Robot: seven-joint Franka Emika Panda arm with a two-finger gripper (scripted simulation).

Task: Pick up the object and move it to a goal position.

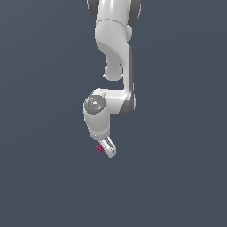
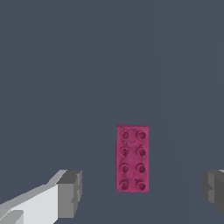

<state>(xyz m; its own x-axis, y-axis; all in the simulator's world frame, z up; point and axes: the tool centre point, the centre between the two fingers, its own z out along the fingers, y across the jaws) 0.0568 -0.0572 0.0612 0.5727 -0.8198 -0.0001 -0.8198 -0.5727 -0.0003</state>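
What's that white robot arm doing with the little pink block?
The white robot arm is reaching down over a tiny magenta-pink brick with studs on top. Its gripper is open, with one finger on each side of the brick, not touching it. So it hasn't picked the brick up yet. The brick lies on the plain grey floor, right beside the fingertips in the exterior view.
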